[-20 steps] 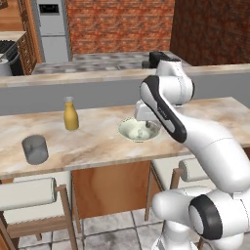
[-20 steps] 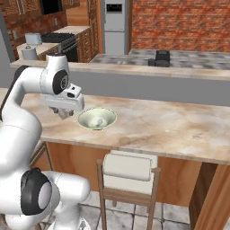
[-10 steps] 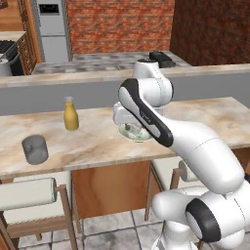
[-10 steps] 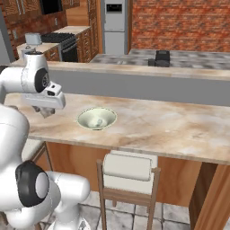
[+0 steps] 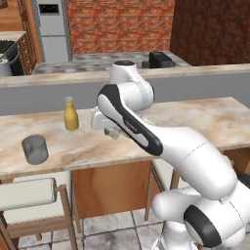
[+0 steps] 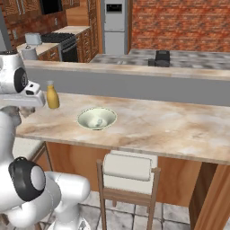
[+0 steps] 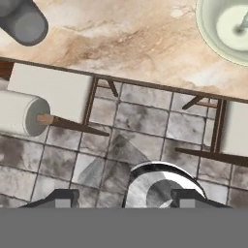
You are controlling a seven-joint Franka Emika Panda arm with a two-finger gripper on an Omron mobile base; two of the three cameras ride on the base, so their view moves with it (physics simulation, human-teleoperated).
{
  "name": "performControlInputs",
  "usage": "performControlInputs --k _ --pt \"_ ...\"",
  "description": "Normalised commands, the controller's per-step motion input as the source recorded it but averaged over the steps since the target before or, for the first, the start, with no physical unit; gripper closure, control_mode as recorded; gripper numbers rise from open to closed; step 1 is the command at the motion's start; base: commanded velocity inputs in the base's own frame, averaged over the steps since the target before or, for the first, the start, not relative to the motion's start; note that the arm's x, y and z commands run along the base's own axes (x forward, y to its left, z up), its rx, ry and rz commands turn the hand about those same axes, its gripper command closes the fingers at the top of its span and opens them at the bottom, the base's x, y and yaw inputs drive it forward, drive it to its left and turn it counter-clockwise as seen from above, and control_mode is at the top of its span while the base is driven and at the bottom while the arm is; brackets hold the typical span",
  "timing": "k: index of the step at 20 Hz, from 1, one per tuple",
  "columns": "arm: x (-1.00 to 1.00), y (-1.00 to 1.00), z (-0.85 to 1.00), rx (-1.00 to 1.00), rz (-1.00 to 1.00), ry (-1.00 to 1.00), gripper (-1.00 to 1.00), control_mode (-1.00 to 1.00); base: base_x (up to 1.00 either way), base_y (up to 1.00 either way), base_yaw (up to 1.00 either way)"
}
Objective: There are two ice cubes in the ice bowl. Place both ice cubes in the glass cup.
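The ice cubes are hard to make out: in the right base view one small pale lump lies at the bottom of the ice bowl, and in the hand view a small greyish piece sits inside the same bowl at the upper right edge; the other cube is in the gripper. Nearest the base, a stool with a pale cushion stands tucked under the counter's front edge, and another padded stool shows at the lower left of the left base view. The gripper hangs over the counter's near edge, between the glass cup and the bowl, whose rim just peeks out behind the arm. In the hand view the two dark finger tips stand well apart with a translucent ice cube between them, above grey floor tiles, so the fingers look to be holding it. The cup stands upright on the marble counter, well apart from the bowl. Farther back, the yellow bottle with its white cap stands near the counter's rear. Beyond it run a raised grey ledge, a refrigerator and a brick wall.
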Motion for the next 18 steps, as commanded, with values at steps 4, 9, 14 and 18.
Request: performControlInputs --k 4,9,14,18 --pt "-0.09 0.64 0.21 0.0 0.05 -0.07 1.0 -1.0 0.0 0.0 0.0" --pt "0.0 0.59 0.31 0.0 0.03 0.0 1.0 -1.0 0.0 0.0 0.0" --pt "-0.06 0.56 0.19 0.0 0.03 0.0 1.0 -1.0 0.0 0.0 0.0" --pt "-0.02 0.64 0.1 -0.01 0.01 0.0 1.0 -1.0 0.0 0.0 0.0"
